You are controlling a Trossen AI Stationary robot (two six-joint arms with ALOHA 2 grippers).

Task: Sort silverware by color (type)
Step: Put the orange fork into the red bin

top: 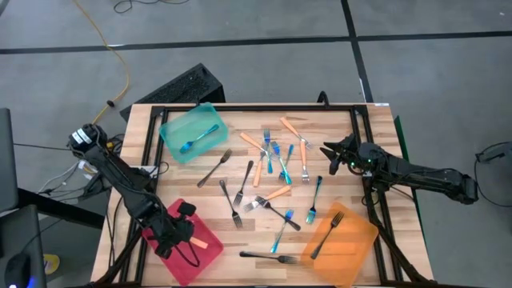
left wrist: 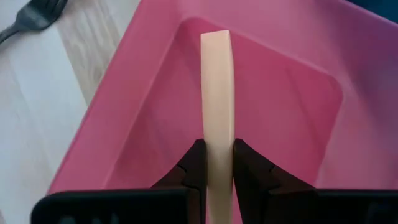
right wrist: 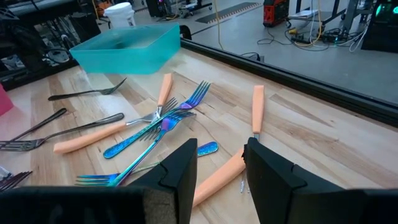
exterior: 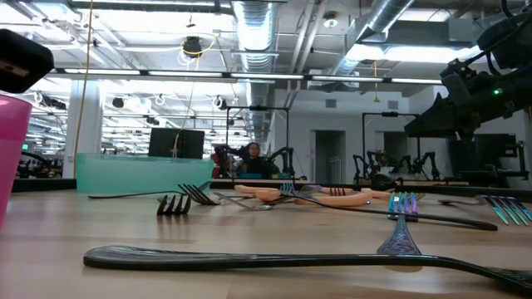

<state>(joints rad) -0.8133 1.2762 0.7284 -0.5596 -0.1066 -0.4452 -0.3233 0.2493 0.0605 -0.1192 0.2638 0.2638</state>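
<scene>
The left gripper [left wrist: 217, 165] is clamped on a pale orange-handled fork [left wrist: 217, 106], holding it over the red tray [top: 210, 254] at the table's near left. The right gripper [right wrist: 217, 162] hangs with fingers apart above the far right of the table [top: 360, 152]. Slim blue, orange and black forks [top: 272, 172] lie scattered mid-table; one blue fork [top: 198, 139] sits in the teal tray [top: 172, 128], one black fork [top: 326, 234] in the orange tray [top: 360, 248].

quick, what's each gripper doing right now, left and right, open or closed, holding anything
Left gripper: closed on an orange fork handle, over the red tray.
Right gripper: open, holding nothing, just to the right of the forks mid-table.
</scene>
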